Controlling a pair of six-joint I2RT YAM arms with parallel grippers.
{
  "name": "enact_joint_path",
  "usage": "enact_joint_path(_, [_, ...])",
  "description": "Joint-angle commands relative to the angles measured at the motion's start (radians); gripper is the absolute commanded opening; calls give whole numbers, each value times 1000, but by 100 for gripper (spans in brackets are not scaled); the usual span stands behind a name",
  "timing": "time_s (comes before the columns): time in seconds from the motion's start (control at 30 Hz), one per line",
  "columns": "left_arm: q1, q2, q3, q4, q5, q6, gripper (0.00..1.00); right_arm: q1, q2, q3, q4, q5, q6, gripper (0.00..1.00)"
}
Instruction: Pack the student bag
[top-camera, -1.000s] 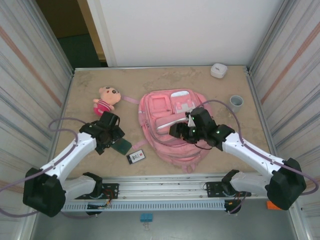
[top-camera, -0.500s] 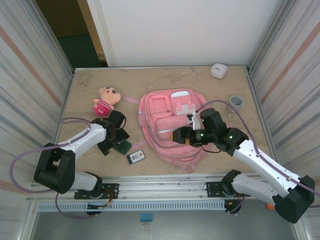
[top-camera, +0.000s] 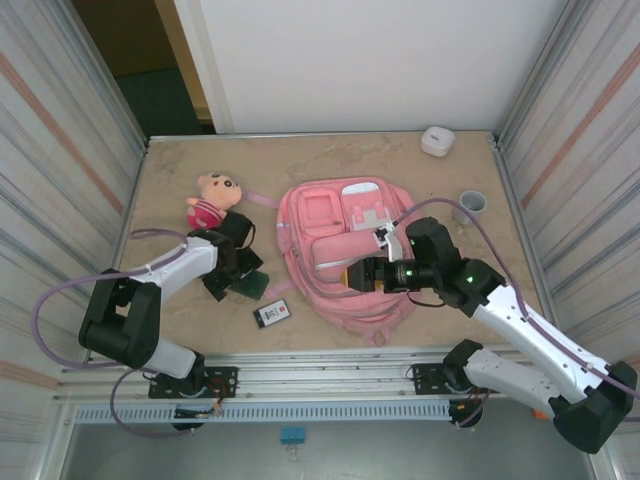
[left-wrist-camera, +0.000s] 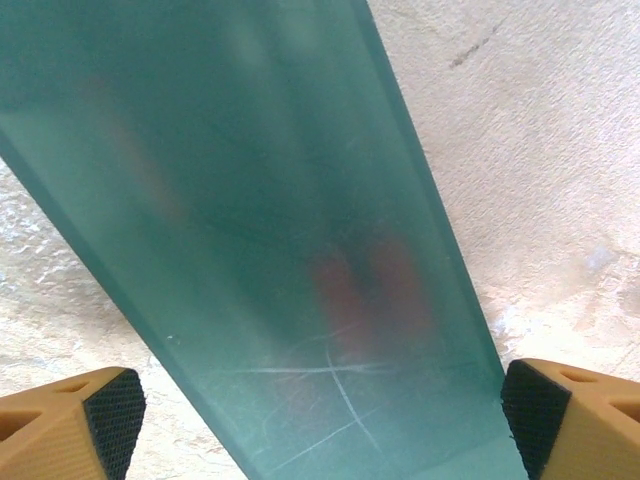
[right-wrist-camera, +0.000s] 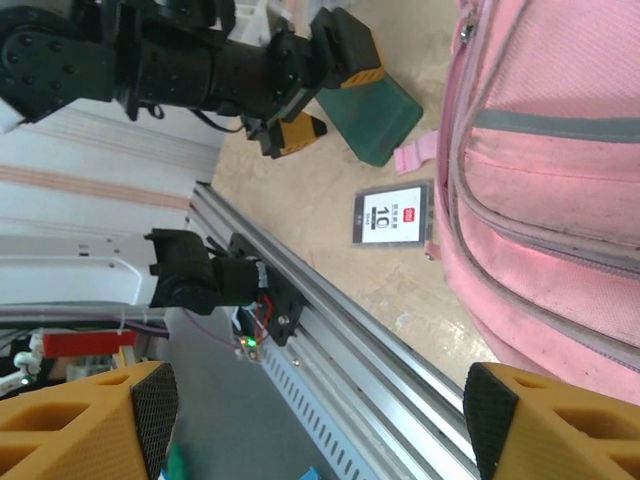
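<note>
The student bag (top-camera: 340, 240) is a big pink backpack lying flat mid-table; its near side also shows in the right wrist view as the student bag (right-wrist-camera: 560, 150). My right gripper (top-camera: 358, 275) hovers over the bag's near half, open, with nothing between its fingers (right-wrist-camera: 150, 400). My left gripper (top-camera: 237, 272) is low over a flat dark green case (top-camera: 250, 286) left of the bag. In the left wrist view the green case (left-wrist-camera: 280, 220) lies between the open pads (left-wrist-camera: 115, 420), which straddle it with a gap on the left side.
A plush doll (top-camera: 212, 198) in pink lies at the far left. A small white card (top-camera: 271, 313) printed "10" sits near the front rail. A white case (top-camera: 437, 140) and a grey cup (top-camera: 472, 205) stand at the back right. Metal walls close both sides.
My left gripper has come down and slightly right, onto the green case, with the arm folding in. My right gripper has drawn back toward the near edge and opened wider.
</note>
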Motion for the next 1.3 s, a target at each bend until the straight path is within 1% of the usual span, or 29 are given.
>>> enact_joint_path(0.0, [6, -23, -29, -43, 11, -29, 94, 6, -30, 17, -6, 10, -35, 76])
enact_joint_path(0.17, [6, -120, -30, -86, 6, -78, 99, 6, -36, 21, 17, 20, -43, 76])
enact_joint_path(0.33, [16, -141, 1, -113, -3, -101, 99, 7, -39, 29, 30, 15, -49, 76])
enact_joint_path(0.6, [67, -77, 18, -53, 30, -112, 99, 17, -31, 35, 29, 22, -47, 77])
enact_joint_path(0.7, [71, -45, 36, -33, 11, -110, 99, 24, -21, 35, 32, 23, -47, 77])
enact_joint_path(0.87, [74, 14, 61, -19, 11, -113, 99, 31, -3, 38, 37, 15, -50, 77])
enact_joint_path(1.1, [78, 70, 47, 24, 5, -137, 99, 33, 8, 40, 38, 12, -57, 77])
enact_joint_path(1.13, [77, 78, 44, 32, 2, -142, 97, 33, 9, 42, 39, 10, -57, 77])
enact_joint_path(1.27, [79, 113, 43, 55, 6, -152, 84, 37, 15, 42, 40, 5, -60, 77])
